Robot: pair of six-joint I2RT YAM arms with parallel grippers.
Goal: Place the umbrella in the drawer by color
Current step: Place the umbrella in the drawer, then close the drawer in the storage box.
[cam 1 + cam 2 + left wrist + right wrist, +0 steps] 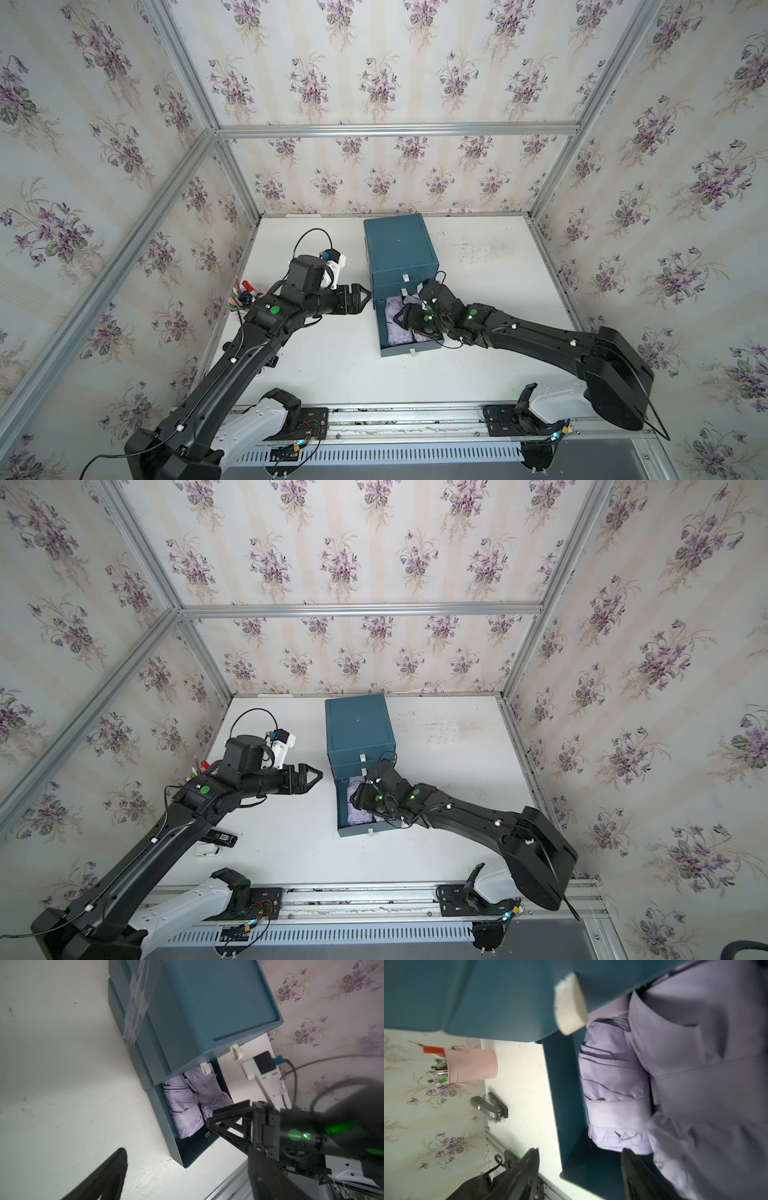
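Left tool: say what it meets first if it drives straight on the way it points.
The left tool would likely meet the side wall of the open drawer, next to the blue cabinet. Its height is unclear; it might pass above the wall.

Both top views look steeply down from six o'clock over the whole white table [332, 374], while the left wrist view, farther off, faces three o'clock and the right wrist view, very close, faces nine o'clock, all sharing the open drawer [399, 351].

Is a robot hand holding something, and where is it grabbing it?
Nothing is held. The right gripper stands open over the lilac umbrellas in the drawer; the left gripper hangs open and empty.
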